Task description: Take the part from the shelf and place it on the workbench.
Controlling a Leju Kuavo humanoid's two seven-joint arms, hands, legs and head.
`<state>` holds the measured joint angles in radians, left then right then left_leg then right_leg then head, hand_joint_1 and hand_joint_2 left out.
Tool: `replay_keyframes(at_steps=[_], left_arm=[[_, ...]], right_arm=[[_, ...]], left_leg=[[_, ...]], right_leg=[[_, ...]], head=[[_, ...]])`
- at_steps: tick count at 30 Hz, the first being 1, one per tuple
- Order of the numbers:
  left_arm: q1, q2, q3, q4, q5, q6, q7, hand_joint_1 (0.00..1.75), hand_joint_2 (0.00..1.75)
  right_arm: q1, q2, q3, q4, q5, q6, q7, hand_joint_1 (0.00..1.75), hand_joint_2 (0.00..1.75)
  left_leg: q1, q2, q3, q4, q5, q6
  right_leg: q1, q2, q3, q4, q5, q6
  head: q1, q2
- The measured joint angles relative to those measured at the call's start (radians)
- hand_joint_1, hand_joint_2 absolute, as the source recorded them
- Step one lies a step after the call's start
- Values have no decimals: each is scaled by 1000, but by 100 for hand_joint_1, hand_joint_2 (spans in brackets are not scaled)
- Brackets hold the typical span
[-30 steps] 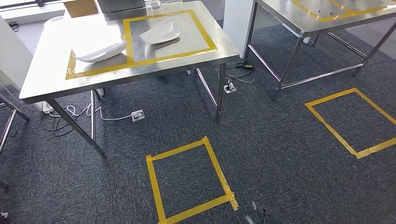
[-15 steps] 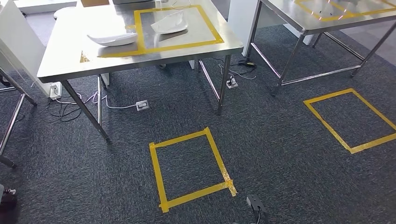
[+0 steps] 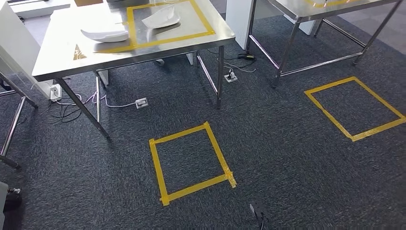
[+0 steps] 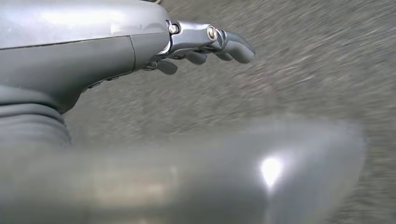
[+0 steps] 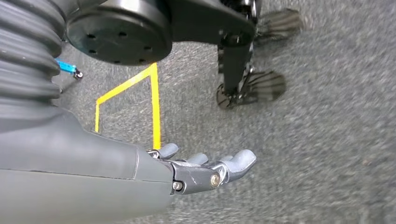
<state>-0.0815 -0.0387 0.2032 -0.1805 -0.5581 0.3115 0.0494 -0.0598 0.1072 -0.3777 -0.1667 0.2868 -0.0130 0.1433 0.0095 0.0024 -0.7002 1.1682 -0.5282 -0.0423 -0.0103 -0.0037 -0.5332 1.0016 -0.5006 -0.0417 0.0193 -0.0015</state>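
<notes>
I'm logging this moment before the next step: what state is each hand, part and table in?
Left hand: open, holds nothing, over carpet.
Right hand: open, holds nothing, over carpet.
White parts: two, lying on the steel table.
Second table: top mostly out of frame.

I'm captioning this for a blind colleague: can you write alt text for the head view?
A steel workbench stands at upper left on dark carpet, with two white parts lying by yellow tape outlines on its top. Two yellow tape squares mark the floor, and a second steel table stands at upper right.
</notes>
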Motion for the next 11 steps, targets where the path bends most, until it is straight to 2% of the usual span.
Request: replay_keyframes(at_steps=[1, 2, 3, 4, 5, 6, 7, 8, 9, 11], left_arm=[[9, 3, 3, 1, 2, -3, 18, 0, 175], [20, 7, 5, 3, 5, -6, 34, 0, 175], [34, 10, 6, 6, 12, -11, 44, 0, 175], [50, 13, 6, 9, 23, -18, 49, 0, 175], [68, 15, 6, 12, 39, -26, 50, 0, 175], [85, 17, 5, 15, 56, -36, 49, 0, 175], [100, 18, 4, 17, 75, -46, 47, 0, 175], [113, 19, 2, 19, 94, -57, 44, 0, 175], [125, 20, 0, 19, 113, -67, 40, 0, 175], [144, 21, -7, 18, 145, -84, 34, 0, 175]], right_arm=[[2, 0, -1, -1, -11, -1, 0, 0, 175], [4, -1, -3, -4, -24, -1, 2, 0, 175], [5, -2, -3, -13, -40, -1, 4, 0, 175], [6, -3, -1, -25, -55, -1, 4, 0, 175], [6, -5, 4, -40, -68, 0, 3, 0, 175], [5, -7, 10, -57, -79, 0, 0, 0, 175], [5, -11, 18, -72, -89, 0, -5, 0, 175], [5, -14, 28, -86, -97, 0, -10, 0, 175], [7, -18, 37, -98, -106, 0, -16, 0, 175], [10, -25, 55, -114, -118, 1, -24, 0, 175]], left_leg=[[0, 0, -14, 63, -34, -3], [0, 0, -20, 111, -47, -5], [0, 0, -9, 127, -39, -5], [0, 0, 20, 105, -17, -3], [0, 0, 66, 48, 7, 0], [-1, 0, 121, -25, 17, 5], [-3, 0, 166, -91, 18, 9], [-5, -1, 194, -137, 12, 13], [-6, -2, 206, -161, 3, 17], [-6, -2, 203, -169, 3, 21]], right_leg=[[1, -2, -11, 1, 8, -1], [2, -4, -22, 3, 16, 0], [3, -5, -32, 4, 23, 1], [4, -5, -40, 5, 29, 3], [4, -5, -47, 7, 35, 5], [5, -4, -53, 9, 39, 9], [6, -5, -56, 10, 44, 14], [7, -6, -60, 12, 48, 20], [9, -8, -62, 12, 51, 25], [11, -10, -64, 13, 55, 21]], head=[[0, 0], [0, 0], [0, 0], [0, 0], [0, 0], [-1, 0], [0, 0], [0, 0], [1, 0], [1, 0]])
